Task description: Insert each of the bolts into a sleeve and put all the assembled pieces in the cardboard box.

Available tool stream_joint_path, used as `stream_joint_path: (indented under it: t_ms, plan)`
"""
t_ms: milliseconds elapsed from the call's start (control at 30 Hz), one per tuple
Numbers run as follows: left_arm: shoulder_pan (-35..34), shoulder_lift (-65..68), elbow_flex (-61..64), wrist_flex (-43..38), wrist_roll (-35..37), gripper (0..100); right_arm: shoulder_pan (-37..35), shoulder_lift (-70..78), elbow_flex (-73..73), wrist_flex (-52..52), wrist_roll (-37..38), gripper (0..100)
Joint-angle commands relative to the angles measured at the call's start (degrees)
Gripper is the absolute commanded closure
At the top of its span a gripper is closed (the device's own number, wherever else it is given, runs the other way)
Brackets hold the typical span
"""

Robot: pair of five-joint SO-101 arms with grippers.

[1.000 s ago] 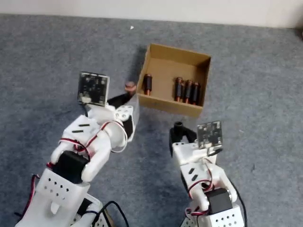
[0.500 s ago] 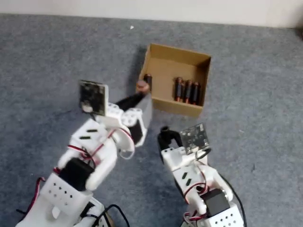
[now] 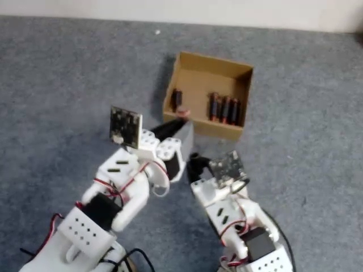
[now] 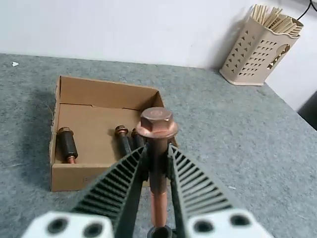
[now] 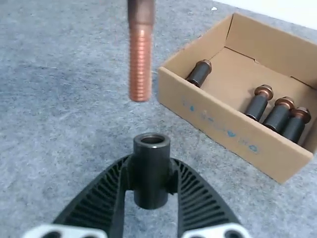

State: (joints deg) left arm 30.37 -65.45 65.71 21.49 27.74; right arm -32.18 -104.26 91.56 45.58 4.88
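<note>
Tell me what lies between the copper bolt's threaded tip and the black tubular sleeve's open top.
Nothing: the right wrist view shows a bare gap between the copper bolt and the black tubular sleeve.

No print on the cardboard box can be read.

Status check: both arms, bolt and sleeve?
Left gripper shut on bolt. Right gripper shut on sleeve, bore up. Bolt tip above sleeve, not in yet; nothing between. Four assembled pieces in cardboard box.
</note>
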Motion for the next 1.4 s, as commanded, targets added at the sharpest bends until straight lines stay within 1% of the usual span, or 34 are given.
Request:
stream_joint_path:
  t_ms: [0,133,200,333,467,533,667,967,1133,1367]
  plan:
    - [1.45,-1.19,0.31,-1.76,0.44,99,-0.40,-1.10,-0.92,-1.89,0.70,99.4]
    - [1.54,-1.19,1.10,-1.76,0.44,99,-0.66,-1.10,-3.03,-1.71,0.79,99.4]
    - [2.77,-1.54,0.75,-0.62,0.35,99,-0.75,-1.10,-4.35,-1.63,0.79,99.4]
    - [3.65,-6.90,1.27,1.67,0.26,99,-0.84,-1.10,-5.23,-1.63,0.79,99.4]
    - [3.65,-12.53,5.49,1.23,0.26,99,-3.03,-1.10,-5.23,-1.63,0.97,99.4]
    - [3.65,-14.73,6.81,1.23,0.26,99,-4.09,-1.10,-5.23,-1.63,2.55,99.4]
    - [3.56,-17.36,8.66,1.23,0.26,99,-4.53,-1.10,-5.23,-1.63,3.52,99.4]
    - [2.95,-18.42,9.71,1.14,0.26,99,-4.62,-1.10,-7.78,-1.54,3.60,99.4]
    - [0.66,-18.42,9.80,1.41,0.26,99,-4.62,-1.10,-8.40,-1.63,3.69,99.4]
    - [0.75,-18.42,9.89,1.67,0.26,99,-4.53,-1.10,-10.24,-1.63,3.69,99.4]
